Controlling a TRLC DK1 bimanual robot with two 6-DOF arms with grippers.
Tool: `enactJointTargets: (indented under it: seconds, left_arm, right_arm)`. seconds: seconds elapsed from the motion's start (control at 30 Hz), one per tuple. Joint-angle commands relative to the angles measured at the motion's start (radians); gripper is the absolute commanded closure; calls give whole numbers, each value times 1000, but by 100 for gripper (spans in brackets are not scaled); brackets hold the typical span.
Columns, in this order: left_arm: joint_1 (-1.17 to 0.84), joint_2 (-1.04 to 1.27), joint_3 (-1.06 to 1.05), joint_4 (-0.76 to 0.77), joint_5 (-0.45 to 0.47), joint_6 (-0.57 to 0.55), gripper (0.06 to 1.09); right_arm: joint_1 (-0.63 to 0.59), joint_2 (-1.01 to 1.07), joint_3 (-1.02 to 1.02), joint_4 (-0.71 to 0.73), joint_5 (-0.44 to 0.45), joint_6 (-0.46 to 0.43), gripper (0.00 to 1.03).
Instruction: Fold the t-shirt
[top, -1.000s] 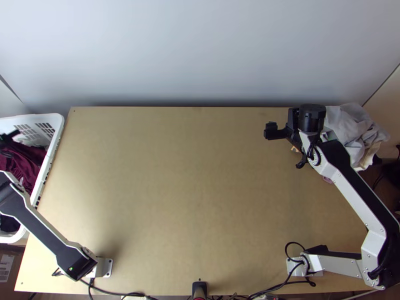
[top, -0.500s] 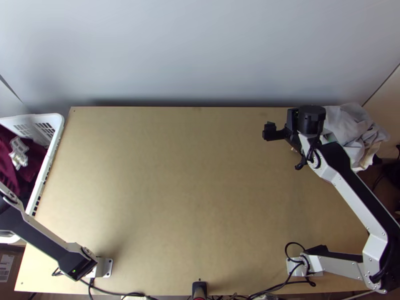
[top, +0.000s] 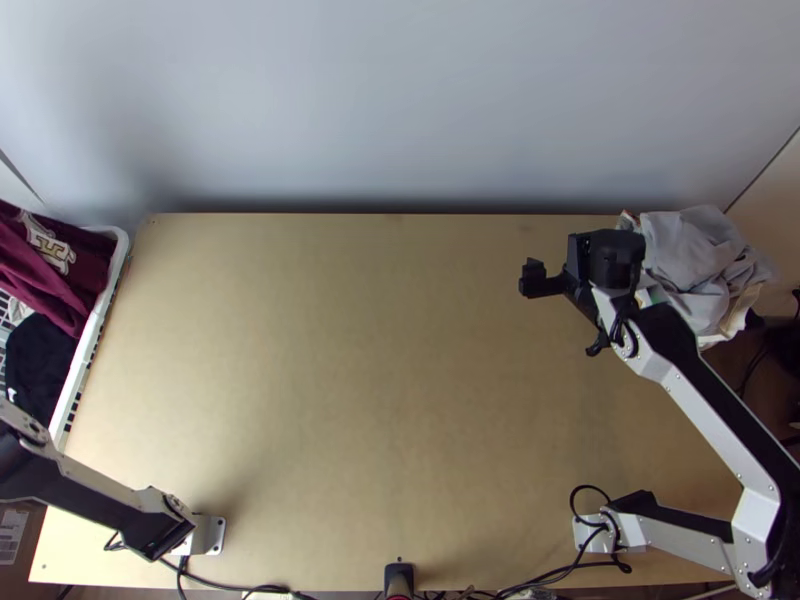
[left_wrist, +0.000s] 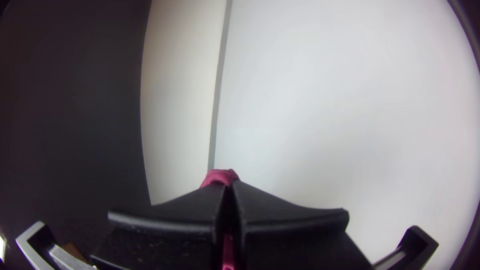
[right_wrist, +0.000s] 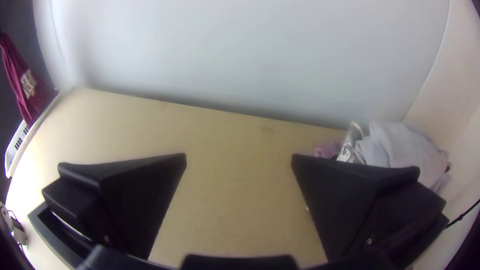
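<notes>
Okay, maroon t-shirt (top: 42, 272) hangs pinched in left tool (left_wrist: 229, 189), over basket (top: 94, 330).

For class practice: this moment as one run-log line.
left gripper: jaws shut on maroon cloth; cloth: over basket; right gripper: jaws open, above table

Maroon t-shirt (top: 88, 268): cut off by the top view's left edge; print too small to read; clamped part mostly hidden in the left pincer (left_wrist: 228, 192), impossible to tell which part.
Basket (top: 86, 355): cut off by the same edge, partly covered by cloth.
Dark cloth (top: 38, 360): partly behind the left arm (top: 95, 500).
Left arm: cut off there too.
Pale cloth pile (top: 690, 245): partly behind the right arm (top: 715, 410).
</notes>
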Motion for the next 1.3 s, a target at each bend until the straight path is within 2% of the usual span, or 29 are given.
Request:
enactJointTargets:
  seconds: [0.0, 0.3, 0.43, 0.47, 0.87, 1.27]
  left_arm:
    - [-55, -130, 2, -1, 4, -24, 105]
    - [-398, -296, -8, -120, -6, -50, 105]
    - [-633, -328, -11, -137, -101, -50, 105]
    - [-828, -344, -11, -140, -185, -36, 105]
    - [-1382, -350, -60, -137, -536, -10, 105]
    - [-1579, -331, -252, -62, -576, -52, 105]
  right_arm:
    - [11, -46, -66, 29, 1, 3, 5]
    - [25, -128, -261, 140, 1, 36, 5]
    - [23, -169, -358, 196, 15, 37, 5]
    - [23, -207, -416, 209, 16, 76, 5]
    - [2, -313, -482, 210, 18, 88, 5]
    - [5, -424, -585, 204, 18, 106, 5]
